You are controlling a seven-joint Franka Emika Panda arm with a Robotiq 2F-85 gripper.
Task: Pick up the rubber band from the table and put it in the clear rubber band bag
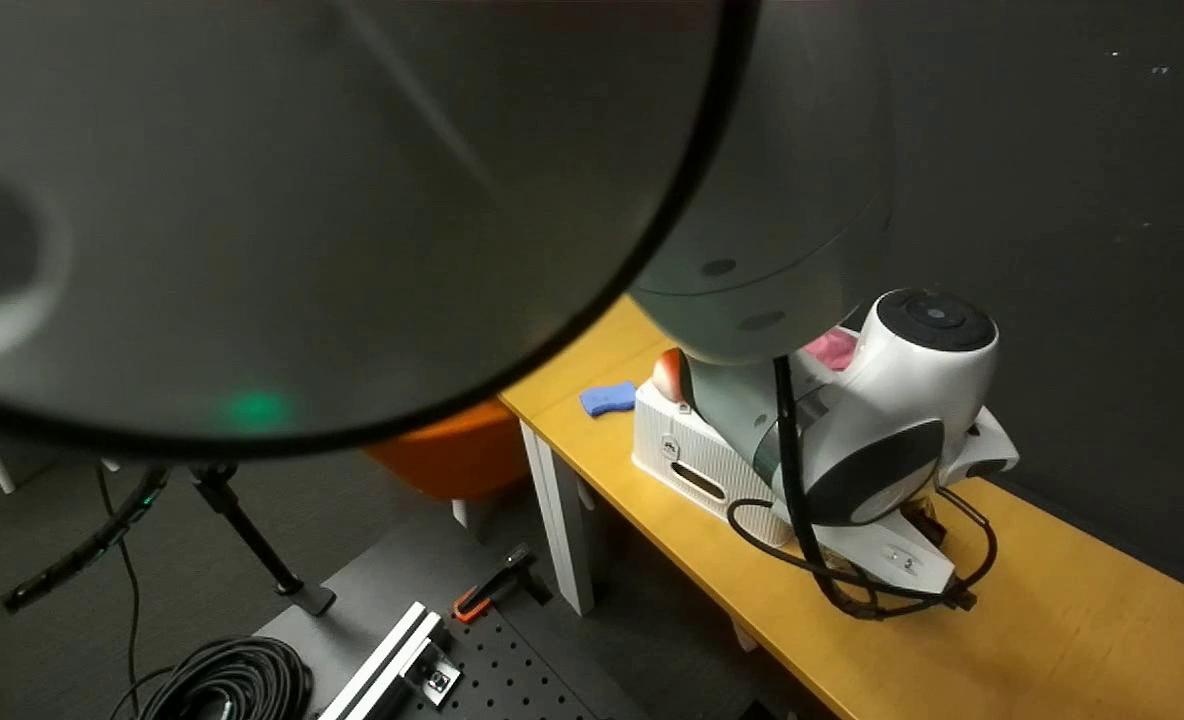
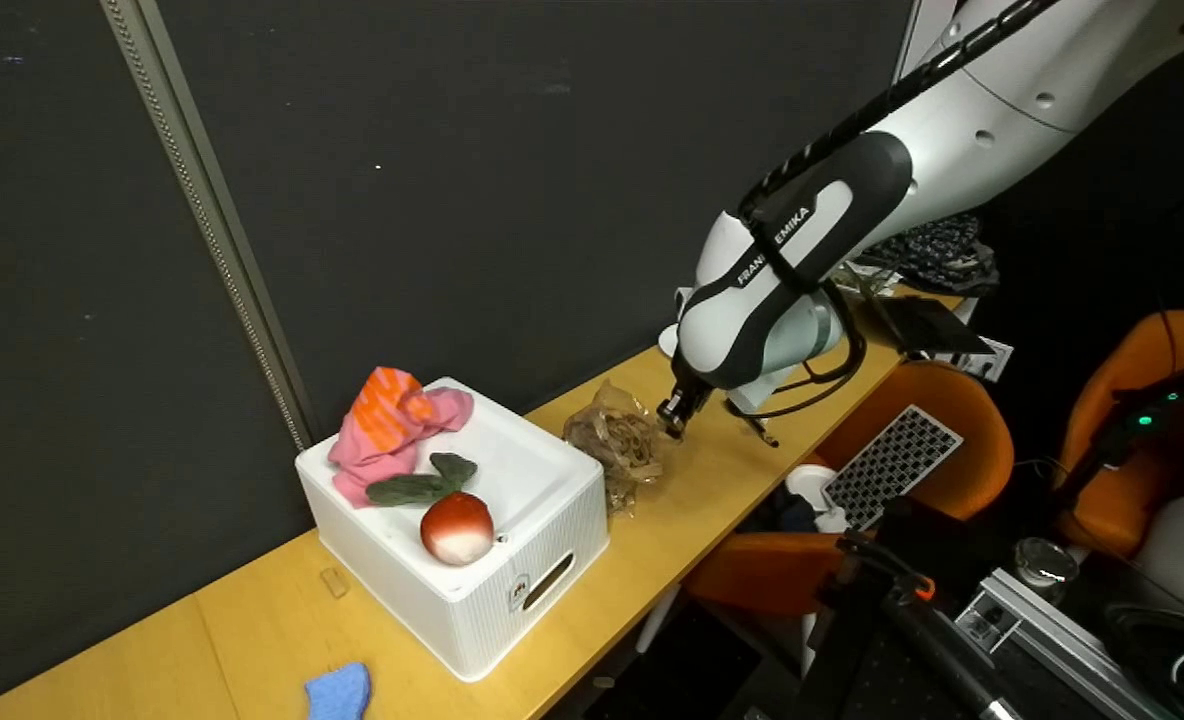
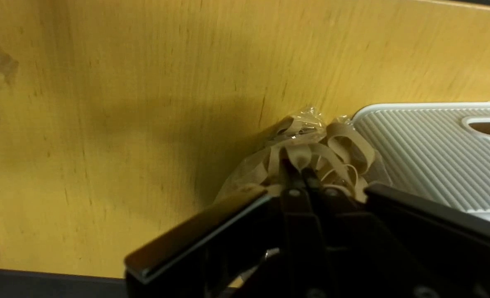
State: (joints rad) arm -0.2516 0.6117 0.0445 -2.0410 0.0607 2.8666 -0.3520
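Observation:
The clear rubber band bag [image 2: 612,440] is a crinkly tan-brown pouch on the yellow-tan table [image 2: 142,660], beside the white box. In the wrist view the bag [image 3: 350,147] shows clear plastic with wide tan bands inside. My gripper [image 3: 299,169] is over the bag, its dark fingertips close together. A tan rubber band [image 3: 300,154] narrows to a point between the tips and looks pinched there. The band's lower part is hidden by the fingers. In an exterior view the gripper [image 2: 674,425] is at the bag's side, pointing down. In the other picture the arm hides the gripper.
A white box [image 2: 372,590] carries a pink-orange cloth [image 2: 387,430], a green item [image 2: 422,485] and a red-white ball [image 2: 457,528]. A blue sponge [image 2: 340,692] lies on the table. A dark wall [image 2: 512,200] stands behind. A black cable [image 1: 792,450] hangs from the arm.

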